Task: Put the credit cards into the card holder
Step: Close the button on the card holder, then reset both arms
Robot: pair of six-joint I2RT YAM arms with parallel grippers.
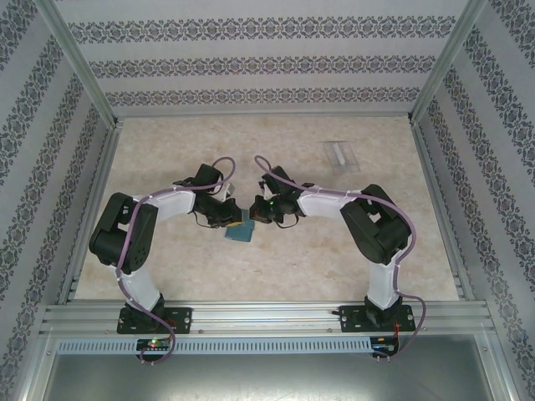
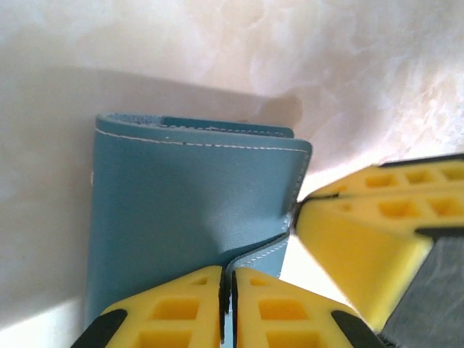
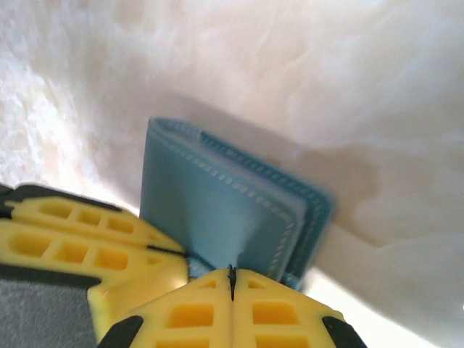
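Note:
The teal-blue card holder (image 1: 241,231) hangs just above the middle of the table, held between both grippers. In the left wrist view, my left gripper (image 2: 230,290) pinches one thin stitched flap of the card holder (image 2: 188,210), with the jaws almost together. My right gripper (image 3: 232,279) is shut on the near edge of another leaf of the card holder (image 3: 217,217), which is slightly fanned apart. Each wrist view also catches the other gripper's yellow fingers (image 2: 377,232) (image 3: 87,246) beside the holder. The credit cards are hidden.
A clear plastic box (image 1: 338,156) lies at the back right of the pale table (image 1: 167,267). Metal frame rails (image 1: 92,209) and patterned walls close in the sides and back. Both arms reach inward and meet at the centre.

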